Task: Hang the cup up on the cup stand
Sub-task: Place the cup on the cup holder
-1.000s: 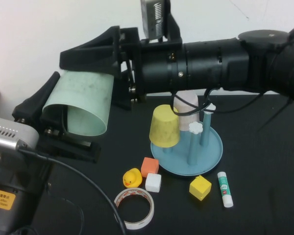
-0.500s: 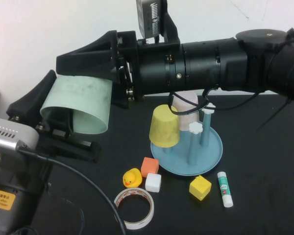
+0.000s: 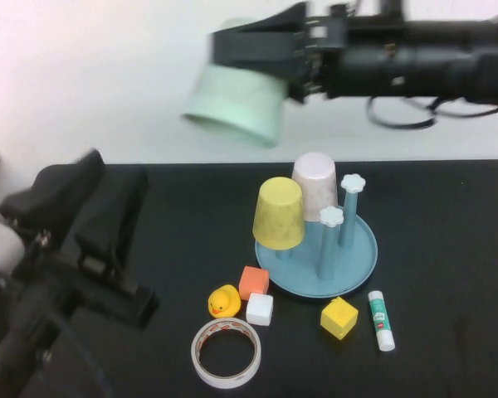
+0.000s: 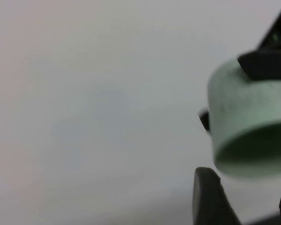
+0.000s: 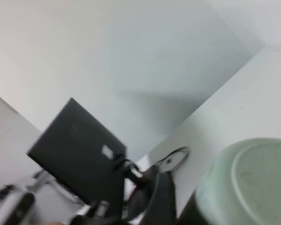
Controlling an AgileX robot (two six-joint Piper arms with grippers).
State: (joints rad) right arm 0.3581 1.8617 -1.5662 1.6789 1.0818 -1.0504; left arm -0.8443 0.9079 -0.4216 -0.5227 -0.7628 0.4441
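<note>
My right gripper is raised high over the back of the table, shut on the pale mint-green cup, which hangs mouth-down and tilted. In the right wrist view the cup's base fills the corner beside one dark finger. The light blue cup stand stands mid-table, below and to the right of the cup. It carries a yellow cup and a pinkish-white cup, and two white-capped pegs are free. My left gripper is high at the left, open and empty. Its view shows the cup beyond its fingertips.
In front of the stand lie a rubber duck, an orange cube, a white cube, a yellow cube, a glue stick and a tape roll. The table is black, with a white wall behind it.
Both grippers were on the cup at the left. The left one has let go and dropped back, and the right arm has lifted the cup up and to the right.
</note>
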